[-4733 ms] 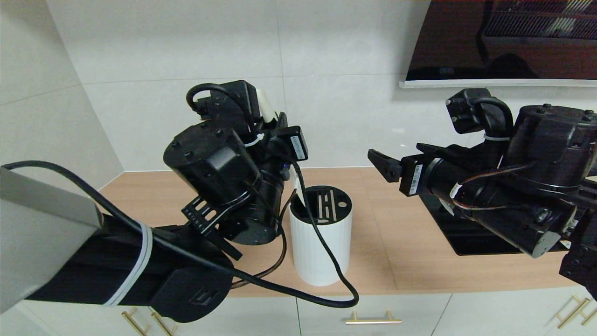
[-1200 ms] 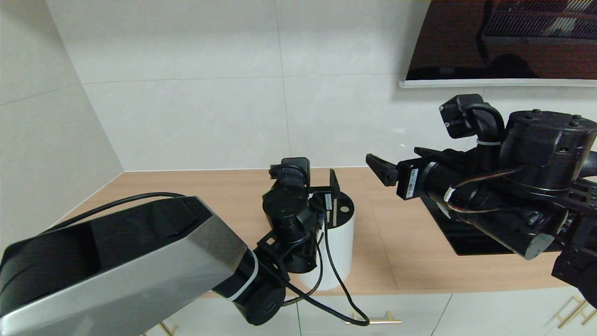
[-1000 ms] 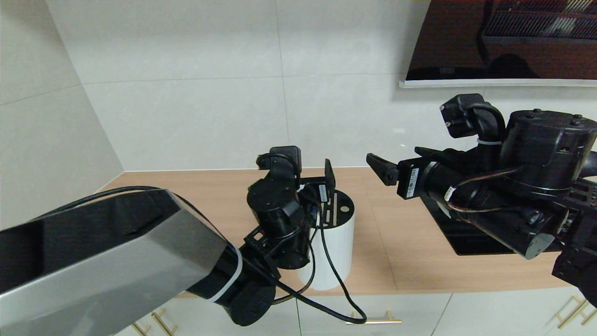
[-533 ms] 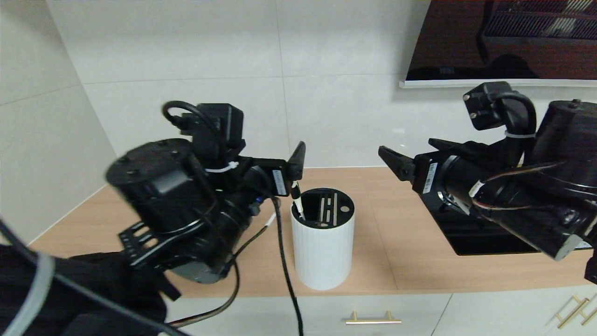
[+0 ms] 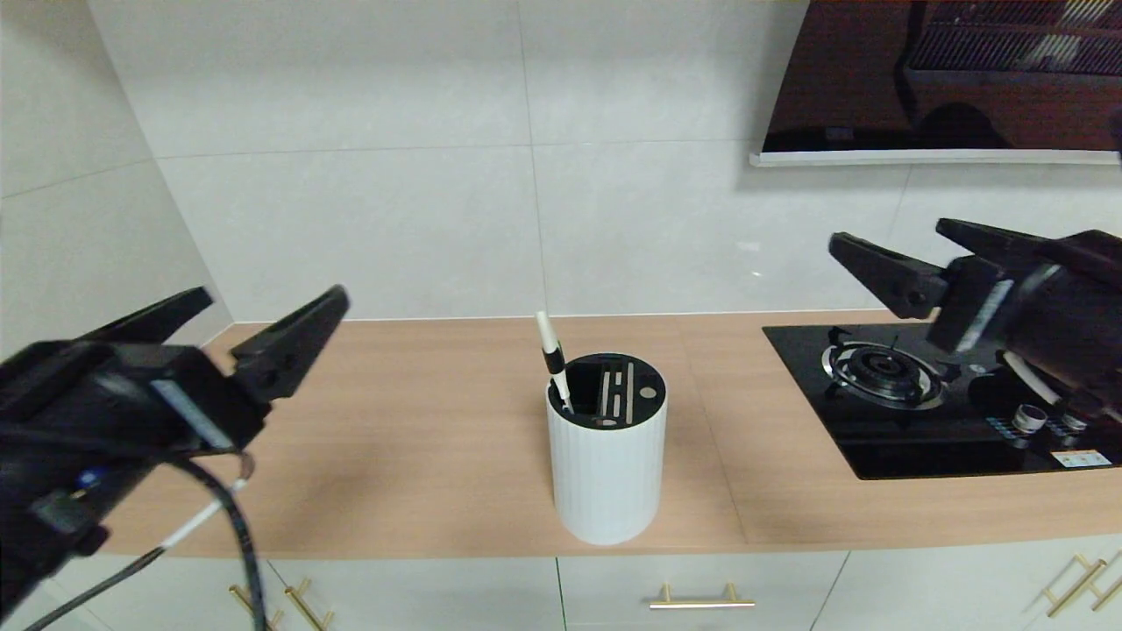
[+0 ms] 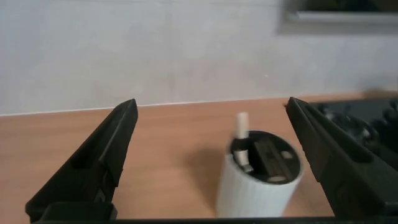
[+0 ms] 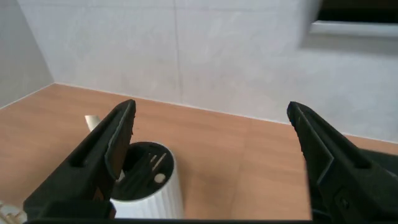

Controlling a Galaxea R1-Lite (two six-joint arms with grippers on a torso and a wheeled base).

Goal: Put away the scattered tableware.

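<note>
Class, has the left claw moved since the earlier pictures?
Yes. The left claw has pulled back from above the white holder, leftward along the counter.

Wide room over the counter (image 5: 394, 438) at 9 o'clock of the holder (image 5: 605, 478), narrower at 3 o'clock before the stove (image 5: 885, 394). Blocked at the holder's 10 o'clock rim by a raised handle (image 5: 550, 355); wall (image 5: 526, 219) at 12 o'clock.

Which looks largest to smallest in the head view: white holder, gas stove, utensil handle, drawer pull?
1. gas stove, partly hidden
2. white holder
3. utensil handle and drawer pull: about alike, not ranked
</note>
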